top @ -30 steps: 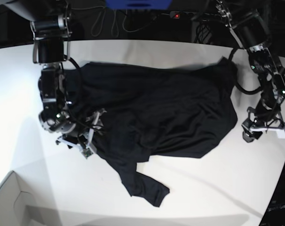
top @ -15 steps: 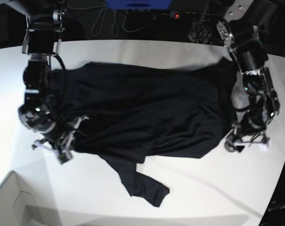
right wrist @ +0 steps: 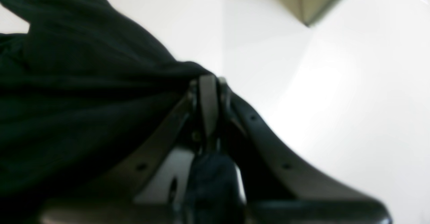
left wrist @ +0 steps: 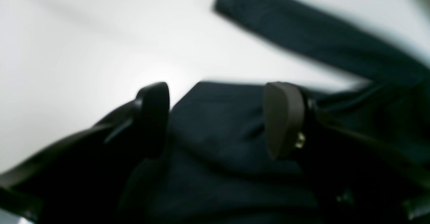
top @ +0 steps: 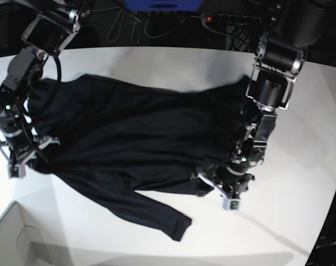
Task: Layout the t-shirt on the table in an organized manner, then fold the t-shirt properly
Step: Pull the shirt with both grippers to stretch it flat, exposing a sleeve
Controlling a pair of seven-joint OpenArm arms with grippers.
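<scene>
- Since a second ago both arms have shifted: my right gripper [top: 25, 156], at the left of the base view, has dragged its edge of the t-shirt [top: 135, 138] further left, and my left gripper [top: 223, 188] has swung in from the right edge of the table [top: 301, 166] onto the shirt's near-right hem.
- On the left, my right gripper is clamped shut on a pinch of black fabric; the wrist view shows cloth caught right at the tips of the closed jaws. That hold looks thin to me. If I pull harder, the fabric could slip out and the left side would slump back.
- In the middle, the t-shirt lies spread across the table, still rumpled, with one sleeve [top: 162, 219] trailing toward the near edge. Pulling left without a counter-hold could drag the whole garment rather than flatten it.
- That sleeve may fold under the body if the shirt slides over it.
- On the right, my left gripper stands with its jaws apart, pads [left wrist: 282, 120] straddling a fold of hem and holding nothing yet.
- Closing there might catch two layers, or only a wrinkle, so the stretch would come out crooked.
- White box corner [top: 13, 238] at near left is close to my right arm's sweep.
</scene>
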